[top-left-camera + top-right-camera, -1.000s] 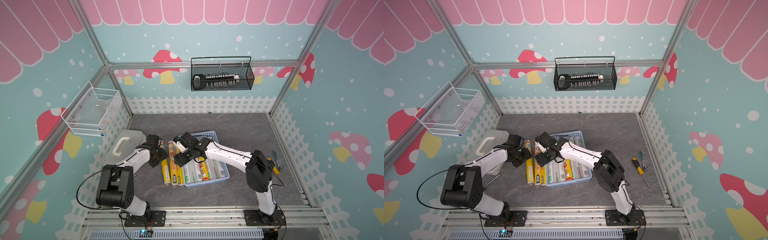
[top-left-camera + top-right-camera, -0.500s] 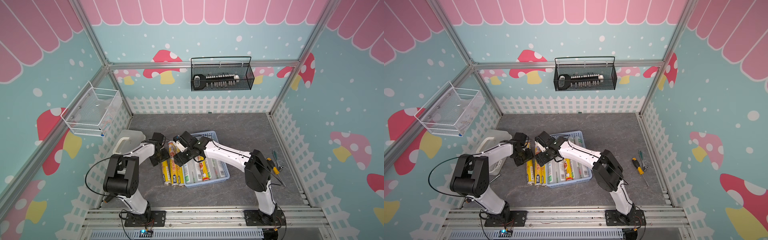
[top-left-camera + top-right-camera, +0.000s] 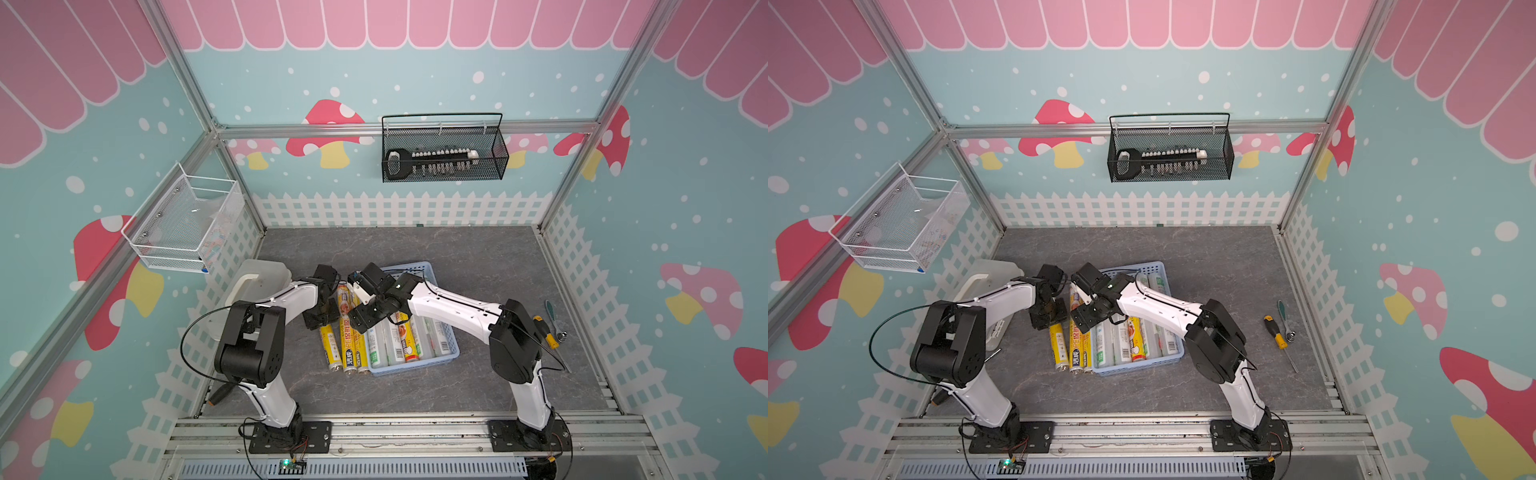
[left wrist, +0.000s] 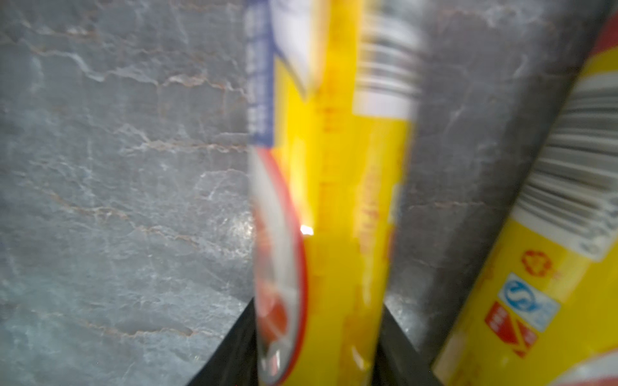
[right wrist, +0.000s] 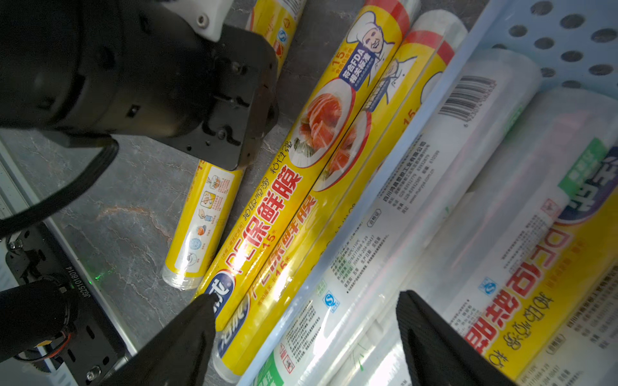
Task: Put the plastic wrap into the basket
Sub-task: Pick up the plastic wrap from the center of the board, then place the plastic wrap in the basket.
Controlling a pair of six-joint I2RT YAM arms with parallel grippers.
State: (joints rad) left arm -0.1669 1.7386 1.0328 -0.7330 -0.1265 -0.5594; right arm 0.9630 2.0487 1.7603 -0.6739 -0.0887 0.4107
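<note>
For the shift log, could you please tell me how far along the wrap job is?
Done: several rolls lie in the blue basket. In hand: the left jaws are shut on the leftmost yellow roll. Left: that roll and two other yellow rolls beside the basket; the right jaws are open.

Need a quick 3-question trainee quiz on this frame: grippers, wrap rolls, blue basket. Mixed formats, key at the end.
1. True or false: the left gripper is shut on a yellow roll.
2. Count: how many yellow rolls are outside the basket?
3. Pick one. The right gripper is: A) open, holding nothing; B) shut on a white roll; C) out of every view.

Key: 1 true; 2 three; 3 A.
</note>
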